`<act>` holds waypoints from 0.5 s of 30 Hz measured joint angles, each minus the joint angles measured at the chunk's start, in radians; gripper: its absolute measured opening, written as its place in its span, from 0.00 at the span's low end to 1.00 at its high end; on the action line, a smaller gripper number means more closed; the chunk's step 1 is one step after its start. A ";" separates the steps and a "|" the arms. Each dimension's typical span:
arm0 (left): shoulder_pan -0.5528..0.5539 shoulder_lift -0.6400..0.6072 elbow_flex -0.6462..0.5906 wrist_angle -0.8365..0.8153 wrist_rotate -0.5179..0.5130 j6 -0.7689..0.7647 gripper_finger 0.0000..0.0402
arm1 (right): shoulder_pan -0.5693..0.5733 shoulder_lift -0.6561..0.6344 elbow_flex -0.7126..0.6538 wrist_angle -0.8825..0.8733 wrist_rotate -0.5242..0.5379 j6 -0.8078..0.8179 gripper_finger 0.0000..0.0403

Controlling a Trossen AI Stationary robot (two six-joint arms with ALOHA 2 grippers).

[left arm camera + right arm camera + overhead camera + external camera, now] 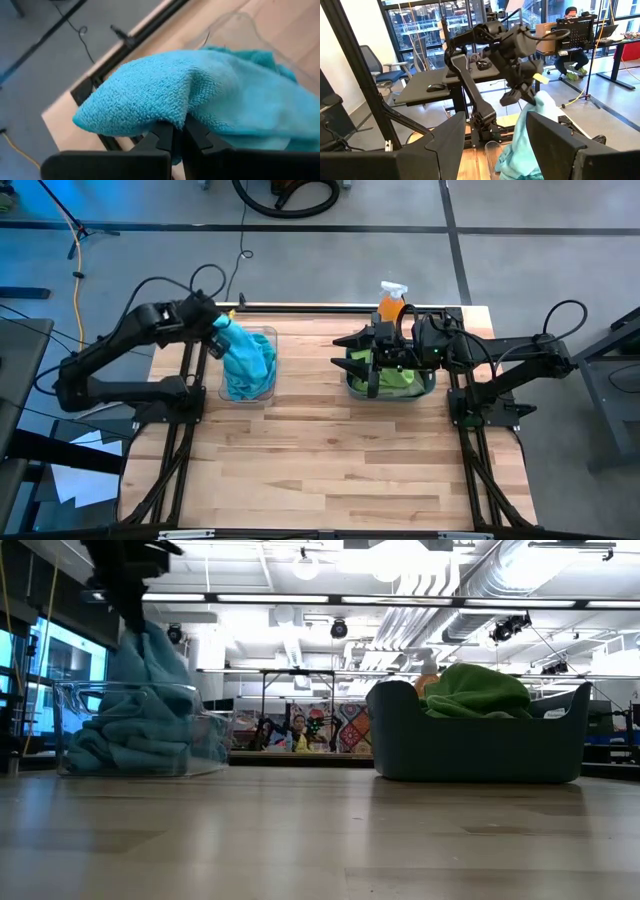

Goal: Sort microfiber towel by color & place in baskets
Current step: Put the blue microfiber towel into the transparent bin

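Observation:
My left gripper hangs over the far-left corner of the clear bin and is shut on a blue towel. In the low view, this towel rises as a peak out of the bin, with more blue cloth heaped below it. My right gripper hovers open above the dark teal-grey tub without touching anything. The tub holds green towels. In the right wrist view, the right fingers stand wide apart. My left gripper pinches a bunched upper part of the blue towel between its two fingers, and the cloth drapes over the fingertips. The fingers come from above, slanting in from the table's left. The towel hangs below them, its lower part resting in the clear bin.
An orange spray bottle stands at the table's far edge, just behind the tub. The near half of the wooden table is bare. Beyond the table, a person sits at a desk.

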 joint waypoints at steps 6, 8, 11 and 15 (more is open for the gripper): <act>-0.015 0.097 0.013 0.046 -0.003 0.049 0.00 | 0.000 0.000 0.000 0.000 -0.009 0.002 0.52; -0.034 0.133 0.013 0.057 -0.005 0.049 0.00 | 0.000 0.000 0.000 0.000 -0.013 0.001 0.52; -0.075 0.183 0.012 0.095 -0.007 0.059 0.00 | 0.000 0.000 0.000 0.000 -0.013 0.001 0.52; -0.142 0.250 0.012 0.176 -0.005 0.059 0.00 | 0.000 0.000 0.000 0.000 -0.016 0.001 0.52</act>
